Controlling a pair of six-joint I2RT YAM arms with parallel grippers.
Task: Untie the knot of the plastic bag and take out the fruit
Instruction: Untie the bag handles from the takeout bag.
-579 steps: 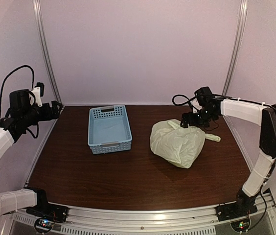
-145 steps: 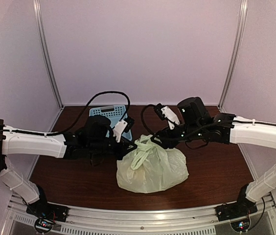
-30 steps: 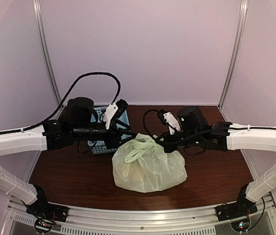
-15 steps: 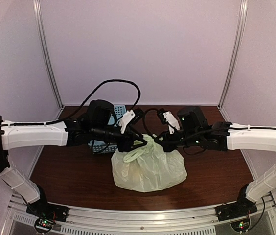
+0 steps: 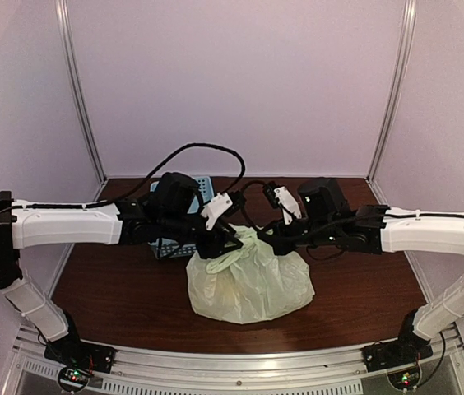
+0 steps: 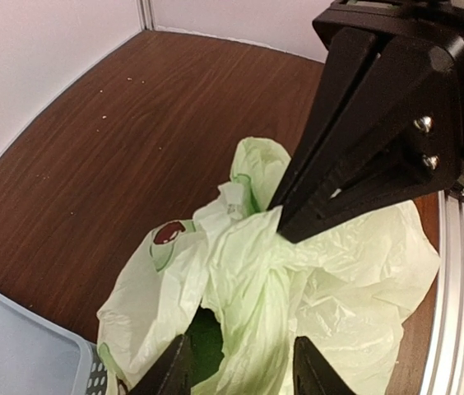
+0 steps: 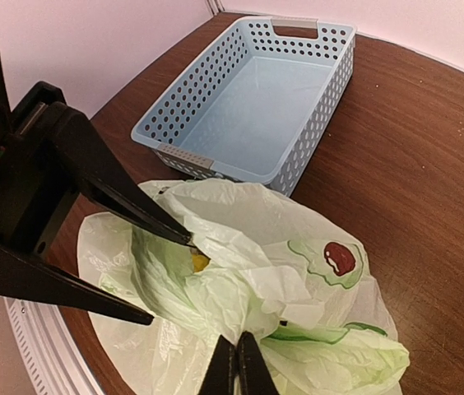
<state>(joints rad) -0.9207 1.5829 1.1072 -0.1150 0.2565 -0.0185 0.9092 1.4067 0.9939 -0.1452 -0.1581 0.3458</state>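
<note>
The pale yellow-green plastic bag [image 5: 248, 284] sits on the table's middle, its top pulled up between both grippers. My right gripper [image 7: 236, 366] is shut on a fold of the bag next to the knot [image 6: 272, 267], a twisted gather of handles. My left gripper [image 6: 240, 374] is open and straddles the plastic band below that gather. Its left finger [image 6: 174, 374] is at a dark gap in the bag. Green fruit [image 6: 203, 346] shows in that gap, and a bit of yellow fruit [image 7: 199, 262] shows in the right wrist view. The other fruit is hidden inside.
The light blue perforated basket [image 7: 248, 107] stands behind the bag at back left, mostly covered by my left arm in the top view [image 5: 203, 183]. A dark red round mark [image 7: 341, 257] is printed on the bag. A metal rail [image 5: 240, 374] runs along the near edge.
My left arm has swung right and down, bringing its open gripper from left of the basket to the bag's top. The right gripper has closed on the bag.
</note>
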